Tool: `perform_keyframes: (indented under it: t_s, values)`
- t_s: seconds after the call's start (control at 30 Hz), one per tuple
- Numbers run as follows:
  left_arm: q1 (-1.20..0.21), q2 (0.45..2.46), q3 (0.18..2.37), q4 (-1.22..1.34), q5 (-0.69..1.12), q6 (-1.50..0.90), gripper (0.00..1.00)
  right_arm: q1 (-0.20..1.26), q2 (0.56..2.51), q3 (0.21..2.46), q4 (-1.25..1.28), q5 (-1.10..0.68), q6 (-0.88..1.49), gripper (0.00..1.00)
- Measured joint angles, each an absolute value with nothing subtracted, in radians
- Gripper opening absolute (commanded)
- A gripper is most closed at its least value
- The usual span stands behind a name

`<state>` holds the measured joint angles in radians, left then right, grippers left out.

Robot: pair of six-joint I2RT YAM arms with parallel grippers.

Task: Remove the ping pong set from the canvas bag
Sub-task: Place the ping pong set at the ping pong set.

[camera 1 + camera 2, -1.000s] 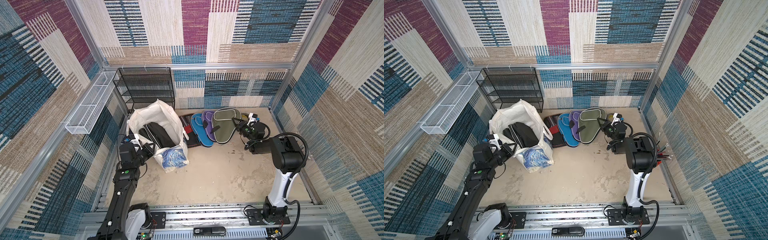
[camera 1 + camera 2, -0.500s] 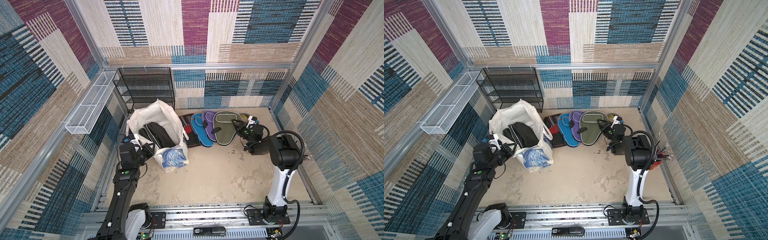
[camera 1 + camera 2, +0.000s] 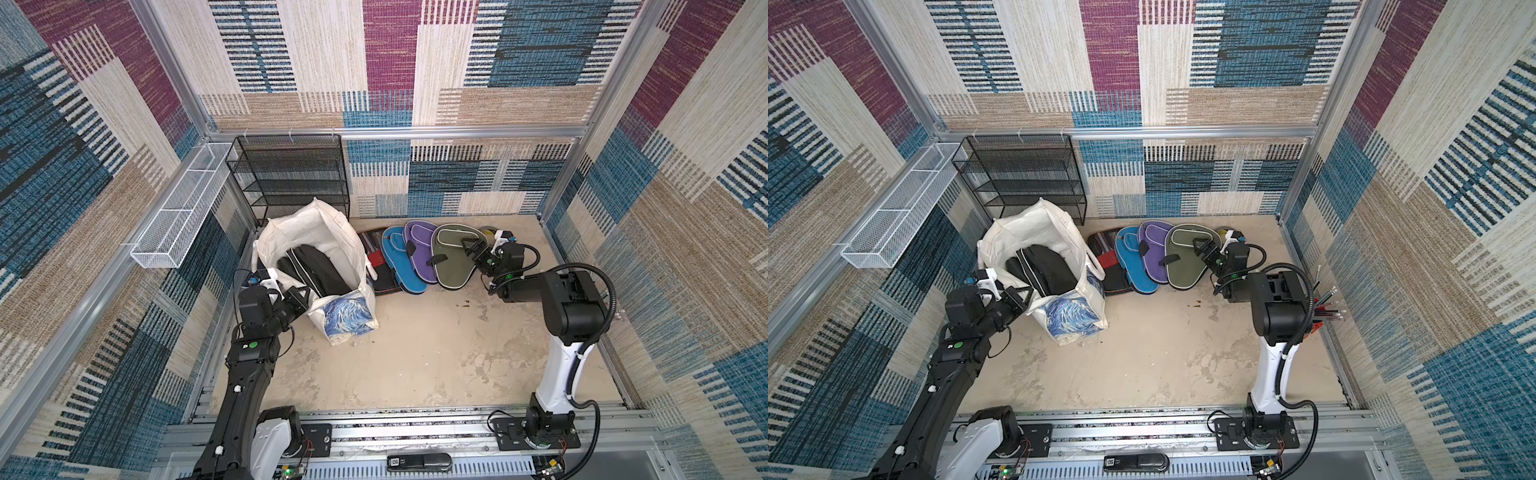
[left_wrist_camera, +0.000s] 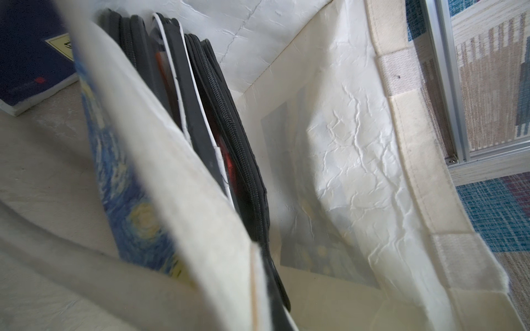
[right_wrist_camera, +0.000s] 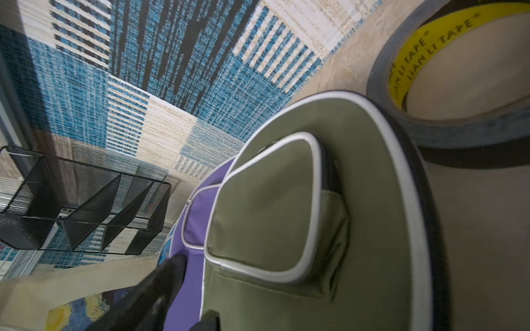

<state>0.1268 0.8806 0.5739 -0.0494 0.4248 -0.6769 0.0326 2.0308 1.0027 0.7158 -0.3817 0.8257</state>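
Two top views first. The canvas bag (image 3: 320, 245) stands upright at the back left of the tabletop (image 3: 415, 353), mouth open, Starry Night print facing front. Black zip cases (image 3: 316, 272) stand on edge inside it. My left pincer (image 3: 300, 300) is clamped on the bag's near rim.

Just right of the bag, three paddle-shaped covers lie overlapping: blue cover (image 3: 397, 266), purple cover (image 3: 419, 253), olive cover (image 3: 453, 257). My right pincer (image 3: 473, 249) sits over the olive cover's right edge, jaws spread, gripping nothing.

A black mesh shelf (image 3: 291, 178) stands right behind the bag, and a white wire basket (image 3: 178, 216) hangs on the left wall. Pencils (image 3: 1329, 307) by the right wall show clearly in a top view.

Left wrist: the bag's inside up close, with the cases' zips, a red sliver between them and the crinkled white lining. The pincer's fingers are out of frame. A navy book (image 4: 25, 51) lies beyond the bag.

Right wrist: the olive cover's piped pocket, with purple under it. A tape roll (image 5: 459, 86) lies just beside the cover, barely seen from above. One black finger (image 5: 160, 286) shows.
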Motion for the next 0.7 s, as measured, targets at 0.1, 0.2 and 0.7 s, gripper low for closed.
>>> perform_keyframes:
  t_s: [0.1,0.2,0.7]
  values:
    - [0.127,0.880,0.574,-0.050,0.425,-0.677,0.00,0.038,2.056,1.032,0.648,-0.381,0.802,1.00]
    - [0.127,0.877,0.574,-0.054,0.424,-0.677,0.00,0.052,2.070,1.060,0.594,-0.369,0.781,1.00]
    - [0.126,0.870,0.574,-0.060,0.423,-0.677,0.00,0.125,2.085,1.206,0.318,-0.217,0.648,0.99]
